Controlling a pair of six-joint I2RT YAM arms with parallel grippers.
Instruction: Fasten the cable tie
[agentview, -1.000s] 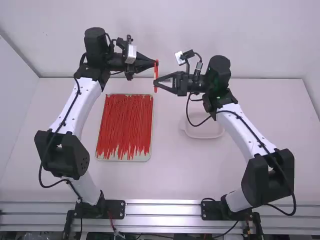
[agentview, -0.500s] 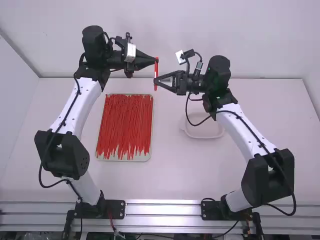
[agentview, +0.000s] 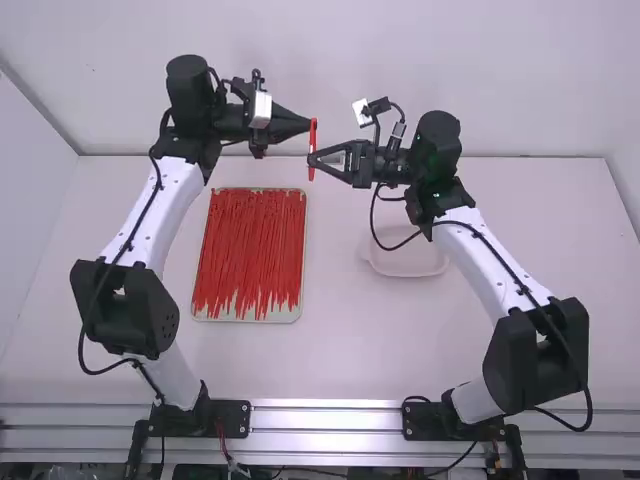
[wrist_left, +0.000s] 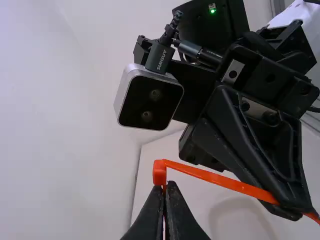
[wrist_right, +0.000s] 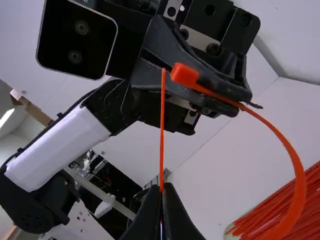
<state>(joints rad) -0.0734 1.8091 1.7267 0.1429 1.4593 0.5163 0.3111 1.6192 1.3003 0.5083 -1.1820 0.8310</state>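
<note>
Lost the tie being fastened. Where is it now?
High view: the cable tie is held aloft between the left gripper and right gripper, beyond the far corner of the tray.

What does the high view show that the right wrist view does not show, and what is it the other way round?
High view, not the right wrist view: the white bowl on the table beside the right arm, the tray, and the right gripper seen from outside.

Right wrist view, not the high view: the cable tie bowing in a long curve away from its head, and a thin strand pinched between its own fingers.

Both: the left gripper shut at the tie's head, and the loose red ties.
</note>
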